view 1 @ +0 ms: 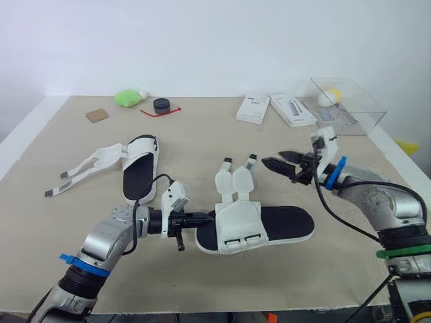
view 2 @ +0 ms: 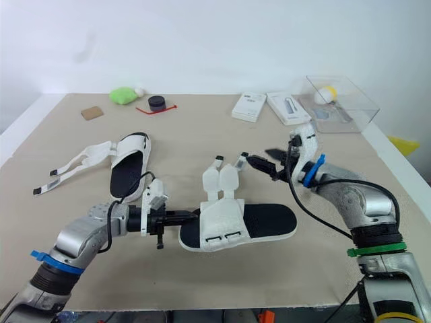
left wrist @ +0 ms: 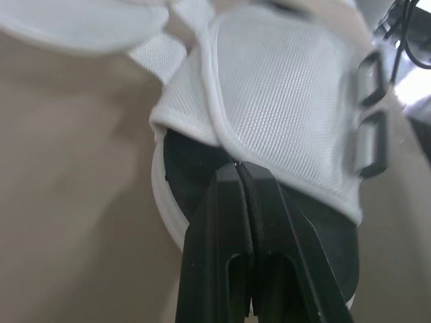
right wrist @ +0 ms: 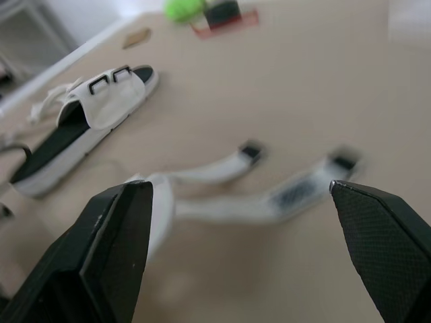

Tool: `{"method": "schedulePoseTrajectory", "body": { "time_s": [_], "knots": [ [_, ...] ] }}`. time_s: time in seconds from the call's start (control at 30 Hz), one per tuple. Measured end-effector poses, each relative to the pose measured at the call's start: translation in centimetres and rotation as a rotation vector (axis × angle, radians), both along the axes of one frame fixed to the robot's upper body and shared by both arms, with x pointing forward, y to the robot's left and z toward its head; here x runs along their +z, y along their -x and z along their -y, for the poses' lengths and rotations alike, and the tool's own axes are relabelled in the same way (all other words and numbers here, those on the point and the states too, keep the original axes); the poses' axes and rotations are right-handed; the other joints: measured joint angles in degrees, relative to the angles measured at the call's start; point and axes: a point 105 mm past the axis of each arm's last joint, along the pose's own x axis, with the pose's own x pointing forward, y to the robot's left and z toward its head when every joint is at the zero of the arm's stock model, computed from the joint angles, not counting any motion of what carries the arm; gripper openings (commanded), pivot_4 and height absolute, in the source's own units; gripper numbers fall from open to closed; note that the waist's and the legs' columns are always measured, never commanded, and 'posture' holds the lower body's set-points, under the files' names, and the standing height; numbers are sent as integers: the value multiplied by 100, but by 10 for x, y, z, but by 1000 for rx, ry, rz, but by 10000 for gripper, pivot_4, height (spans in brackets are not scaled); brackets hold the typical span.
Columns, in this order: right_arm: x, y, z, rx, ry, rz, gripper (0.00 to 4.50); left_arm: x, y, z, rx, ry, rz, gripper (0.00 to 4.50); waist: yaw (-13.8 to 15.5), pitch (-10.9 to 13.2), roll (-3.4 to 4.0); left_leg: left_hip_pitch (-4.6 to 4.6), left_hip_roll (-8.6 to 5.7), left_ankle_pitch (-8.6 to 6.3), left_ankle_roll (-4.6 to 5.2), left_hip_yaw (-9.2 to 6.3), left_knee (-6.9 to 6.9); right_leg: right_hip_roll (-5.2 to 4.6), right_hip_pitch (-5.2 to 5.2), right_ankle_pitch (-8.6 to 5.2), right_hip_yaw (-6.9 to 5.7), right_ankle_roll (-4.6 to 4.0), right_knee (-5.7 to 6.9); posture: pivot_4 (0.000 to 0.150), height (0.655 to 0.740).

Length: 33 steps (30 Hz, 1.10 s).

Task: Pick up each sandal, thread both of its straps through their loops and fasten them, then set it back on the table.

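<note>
- Beige table (view 1: 202, 134) sits in front of a plain white wall (view 1: 202, 40).
- One sandal, the near sandal (view 1: 286, 224), lies flat in the middle of the table, close to the front edge.
- Its two straps (view 1: 234, 180) are undone. They lie on the table behind it and point to the back.
- Its two loops (view 1: 242, 239) sit side by side on the white flap (view 1: 239, 217), with nothing through them.
- The left gripper (view 1: 210, 217) is low at the left end of this sandal. Its two black fingers (left wrist: 232, 222) are pressed together, and their tips touch the edge of the white flap.
- I cannot tell if any cloth is pinched between them. They hide part of the black sole behind them.
- The right gripper (view 1: 275, 160) hangs in the air just right of the strap ends, apart from them. Its fingers are spread wide and hold nothing.
- The far sandal (view 1: 139, 171) lies further left. Its loose straps (view 1: 81, 171) spread out to the left.
- At the back are a green toy (view 1: 126, 98), a small black round thing (view 1: 161, 105), a brown square (view 1: 97, 115) and two white boxes (view 1: 253, 108).
- A clear box (view 1: 357, 111) at the back right has something yellow (view 1: 329, 96) inside. I cannot make out what it is.
</note>
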Motion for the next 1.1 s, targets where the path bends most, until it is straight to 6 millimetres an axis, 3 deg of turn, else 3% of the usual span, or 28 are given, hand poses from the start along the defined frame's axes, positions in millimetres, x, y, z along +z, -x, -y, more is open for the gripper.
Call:
{"method": "schedulePoseTrajectory", "body": {
  "time_s": [0.13,0.37,0.9,0.93,1.0,1.07,1.1],
  "knots": [
    [-4,-11,-4,-98,-137,-195,45000,-2,-1,3,5,-9,24,408,29,-6,-1,-3,-1,0,1,-1,0,3,-2,0,0,1,-1,1500,7400],
    [-33,-27,-7,-258,-318,-512,45000,-5,-2,4,14,-11,35,408,42,-11,9,-7,-2,-1,37,0,0,9,-4,0,5,1,-1,1500,7400],
    [-41,-54,-40,-311,-458,-607,45000,-6,-5,3,37,-22,53,408,-44,-17,18,-6,3,8,81,-1,-1,20,-9,1,4,2,2,1500,7400],
    [-41,-56,-40,-315,-468,-605,42567,-6,-5,3,38,-22,54,7,-45,-17,17,-6,3,8,81,-1,-1,20,-9,1,4,2,2,1500,7400],
    [-45,-58,-40,-331,-477,-608,32543,-6,-5,3,38,-21,55,0,-46,-17,17,-6,3,8,81,-1,-1,20,-9,1,4,2,2,1500,7400],
    [-46,-58,-39,-335,-476,-611,28925,-6,-5,3,38,-21,55,0,-46,-17,18,-7,2,8,81,-1,-2,20,-10,1,5,2,2,1500,7400],
    [-53,-60,-39,-346,-473,-619,22293,-6,-5,3,38,-21,55,0,-53,-17,18,-7,3,8,82,-1,-6,21,-11,1,5,2,2,1500,7400]
  ]
}}
